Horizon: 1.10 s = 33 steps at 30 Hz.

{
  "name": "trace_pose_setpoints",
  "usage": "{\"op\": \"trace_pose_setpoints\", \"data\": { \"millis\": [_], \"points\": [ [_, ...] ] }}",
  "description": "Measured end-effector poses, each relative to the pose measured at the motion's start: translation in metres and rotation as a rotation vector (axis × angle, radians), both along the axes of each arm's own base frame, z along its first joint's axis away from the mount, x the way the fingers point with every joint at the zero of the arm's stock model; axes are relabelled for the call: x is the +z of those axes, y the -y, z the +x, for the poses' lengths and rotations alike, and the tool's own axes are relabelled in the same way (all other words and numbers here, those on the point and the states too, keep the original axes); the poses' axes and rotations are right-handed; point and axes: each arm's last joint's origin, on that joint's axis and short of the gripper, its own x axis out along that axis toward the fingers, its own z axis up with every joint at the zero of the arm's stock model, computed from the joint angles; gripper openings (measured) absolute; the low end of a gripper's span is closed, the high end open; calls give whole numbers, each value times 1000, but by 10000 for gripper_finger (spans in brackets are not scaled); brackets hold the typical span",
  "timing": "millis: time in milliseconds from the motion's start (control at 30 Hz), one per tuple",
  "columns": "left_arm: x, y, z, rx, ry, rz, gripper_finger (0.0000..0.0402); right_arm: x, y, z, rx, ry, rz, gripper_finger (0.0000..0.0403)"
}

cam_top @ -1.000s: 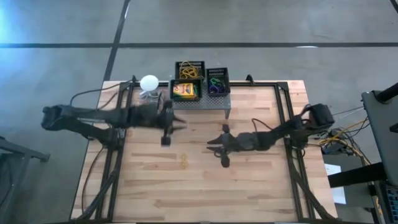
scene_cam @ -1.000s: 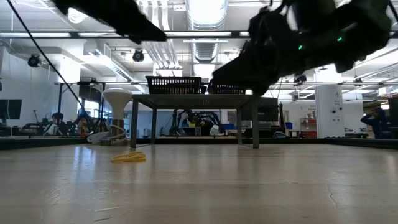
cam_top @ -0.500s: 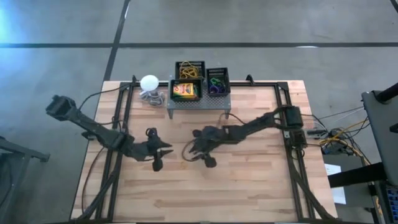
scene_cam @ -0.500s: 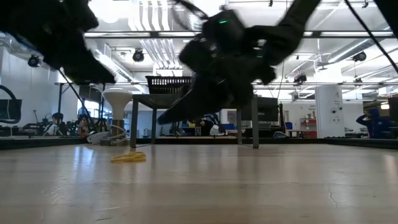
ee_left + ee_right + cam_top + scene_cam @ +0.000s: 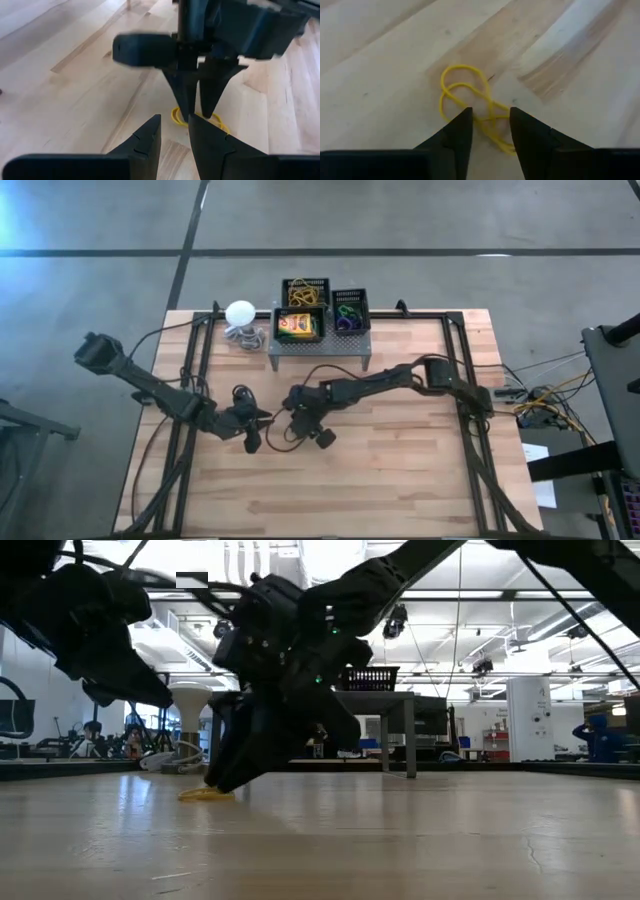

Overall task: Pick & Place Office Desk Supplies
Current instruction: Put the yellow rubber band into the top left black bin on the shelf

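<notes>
Right wrist view: right pincer (image 5: pixel 487 125) narrowly open, tips straddling rubber bands (image 5: pixel 470 107) mid-table.

Your right gripper (image 5: pixel 487 125) points steeply down, fingers slightly parted; your left gripper (image 5: pixel 174 135) hovers just beside it, fingers narrowly apart.
</notes>
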Motion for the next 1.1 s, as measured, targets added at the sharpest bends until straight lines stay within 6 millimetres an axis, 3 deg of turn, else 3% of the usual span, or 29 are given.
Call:
{"op": "trace_pose_setpoints", "data": {
  "millis": [167, 400, 700, 867, 1100],
  "points": [
    [0, 0, 0, 7, 6, -13, 103, -3, 4, 7, 25, -49, -12, 97],
    [0, 0, 0, 7, 6, -12, 103, -2, 12, 2, 6, -127, -11, 17],
    [-1, 0, 0, 3, -2, -4, 103, -5, 15, -24, -119, -169, 141, 9],
    [-1, 0, 0, -5, 4, 14, 103, -5, 13, -47, -246, 34, 291, 8],
    [9, 2, 7, -12, 119, 93, 103, 9, 16, -82, -404, 563, 587, 8]
  ]
}}
